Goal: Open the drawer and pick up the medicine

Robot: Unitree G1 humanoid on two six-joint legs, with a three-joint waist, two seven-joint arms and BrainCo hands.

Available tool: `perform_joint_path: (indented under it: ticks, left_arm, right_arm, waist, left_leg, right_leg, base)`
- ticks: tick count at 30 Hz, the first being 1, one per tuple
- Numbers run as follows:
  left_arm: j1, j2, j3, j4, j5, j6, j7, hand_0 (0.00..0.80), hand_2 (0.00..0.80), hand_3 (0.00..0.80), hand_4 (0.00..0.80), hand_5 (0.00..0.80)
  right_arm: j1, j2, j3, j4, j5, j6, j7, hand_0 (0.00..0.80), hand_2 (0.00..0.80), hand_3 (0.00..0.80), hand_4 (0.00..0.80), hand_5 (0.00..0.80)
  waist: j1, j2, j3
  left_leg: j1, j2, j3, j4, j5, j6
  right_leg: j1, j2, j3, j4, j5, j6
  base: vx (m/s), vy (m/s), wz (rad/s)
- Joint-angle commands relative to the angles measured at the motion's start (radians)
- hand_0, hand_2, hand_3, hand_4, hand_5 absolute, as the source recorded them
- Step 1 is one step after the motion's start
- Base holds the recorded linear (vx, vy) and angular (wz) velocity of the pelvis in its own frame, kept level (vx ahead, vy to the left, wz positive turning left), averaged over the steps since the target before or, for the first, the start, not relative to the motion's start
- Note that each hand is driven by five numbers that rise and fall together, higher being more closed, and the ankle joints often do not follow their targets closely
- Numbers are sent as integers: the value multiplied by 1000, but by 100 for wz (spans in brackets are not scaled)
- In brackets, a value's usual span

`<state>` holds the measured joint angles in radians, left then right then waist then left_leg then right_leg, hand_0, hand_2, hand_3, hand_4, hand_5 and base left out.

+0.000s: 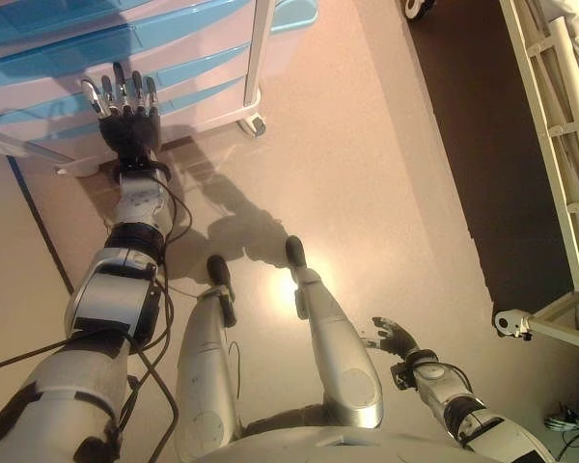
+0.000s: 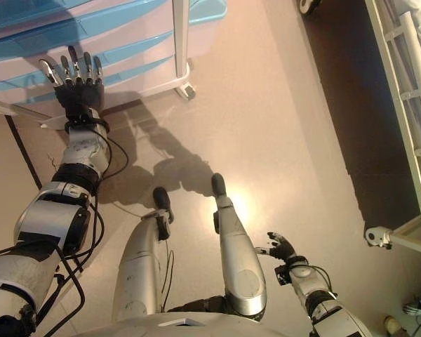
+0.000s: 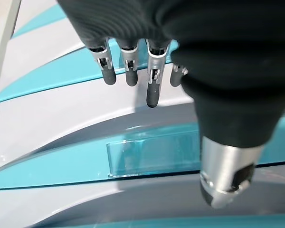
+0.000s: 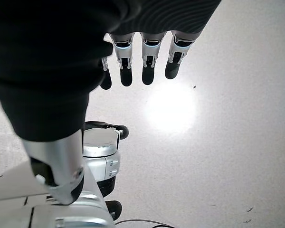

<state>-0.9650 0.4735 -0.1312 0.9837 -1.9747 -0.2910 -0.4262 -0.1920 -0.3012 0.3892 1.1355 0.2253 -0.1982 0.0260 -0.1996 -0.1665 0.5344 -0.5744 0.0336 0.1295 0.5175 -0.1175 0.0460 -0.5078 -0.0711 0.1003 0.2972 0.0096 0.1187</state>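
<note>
left hand [image 1: 127, 116] open before four closed drawers [image 1: 174, 43].

Beige floor [image 1: 367, 174] — drawer cart [image 1: 174, 58] and bed frame [image 1: 560, 145] standing on it.

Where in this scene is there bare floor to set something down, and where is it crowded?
The widest free patch is the pale floor between the drawer cabinet and the bed frame. The dark floor strip along the bed is bare too. It is crowded at the cabinet front, where the open left hand reaches. The right hand hangs open, low.
</note>
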Motion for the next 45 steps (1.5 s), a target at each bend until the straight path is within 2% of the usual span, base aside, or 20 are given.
perform_joint_path:
  ticks: [1,5,12,24,25,26,27,33,36,41,45]
  left_arm:
    - [-260,132,-5,-209,45,-86,-214,0,0,0,0,0]
    - [-261,140,-23,-240,117,-108,-242,0,0,0,0,0]
    - [-248,161,-34,-284,231,-102,-189,0,0,0,0,0]
    - [-232,191,-18,-301,189,-60,-213,0,0,0,0,0]
    - [-232,191,-17,-302,187,-59,-216,63,63,63,63,63]
    - [-232,190,-18,-308,177,-59,-237,772,772,772,772,772]
    - [-233,188,-18,-309,167,-58,-254,800,800,800,800,800]
    - [-195,146,-13,-373,123,-42,-325,800,800,800,800,800]
    - [-126,102,5,-431,92,-26,-372,800,800,800,800,800]
    - [119,-35,50,-576,112,31,-436,800,800,800,800,800]
    - [392,-163,63,-674,166,166,-497,800,800,800,800,800]
  right_arm:
    - [42,-81,27,6,18,-9,5,0,0,0,0,0]
    - [42,-86,30,-2,15,0,7,0,0,0,0,0]
    - [47,-89,16,0,-9,9,8,0,0,0,0,0]
    - [52,-99,-13,27,-32,10,4,0,0,0,0,0]
    - [52,-100,-14,28,-33,10,4,0,0,0,0,0]
    - [54,-101,-13,30,-30,11,3,0,0,0,0,0]
    - [54,-102,-14,33,-30,11,3,0,0,0,0,0]
    - [55,-98,-3,31,-60,10,3,0,0,0,0,0]
    - [49,-94,13,8,-70,21,-6,0,0,0,0,0]
    - [32,-80,20,-65,-79,75,-33,0,0,0,0,0]
    - [12,-65,-1,-100,-95,113,-45,0,0,0,0,0]
  waist:
    - [6,22,-14]
    - [11,29,-14]
    - [23,54,-14]
    - [34,92,-28]
    - [34,92,-29]
    - [34,92,-32]
    - [34,92,-33]
    - [44,86,-46]
    - [64,82,-55]
    - [119,80,-69]
    - [183,75,-78]
  left_leg:
    - [104,-64,39,-123,-72,32]
    - [110,-66,34,-129,-69,32]
    - [154,-77,25,-161,-57,32]
    - [242,-91,13,-215,-35,23]
    - [244,-91,13,-216,-34,23]
    - [248,-92,12,-218,-34,22]
    - [249,-92,11,-218,-34,22]
    - [269,-90,-5,-246,-23,17]
    - [277,-89,-24,-255,-15,9]
    - [287,-80,-76,-256,2,-15]
    - [319,-65,-126,-281,20,-41]
  right_leg:
    - [-6,89,-23,-7,14,-86]
    - [0,87,-24,-8,11,-88]
    - [35,77,-34,-14,4,-84]
    - [122,51,-59,-34,-17,-87]
    - [124,51,-59,-35,-18,-87]
    - [129,50,-59,-37,-19,-88]
    - [132,51,-58,-38,-20,-89]
    - [155,59,-65,-40,-34,-95]
    - [170,63,-84,-26,-57,-106]
    - [206,70,-137,-5,-91,-134]
    - [272,77,-183,-28,-108,-146]
  base:
    - [0,0,0]
    - [0,0,0]
    - [0,0,0]
    - [23,5,0]
    - [27,-2,-4]
    - [0,0,0]
    - [16,-11,3]
    - [-9,-36,1]
    - [-63,-90,9]
    - [-78,-162,16]
    - [-82,-238,35]
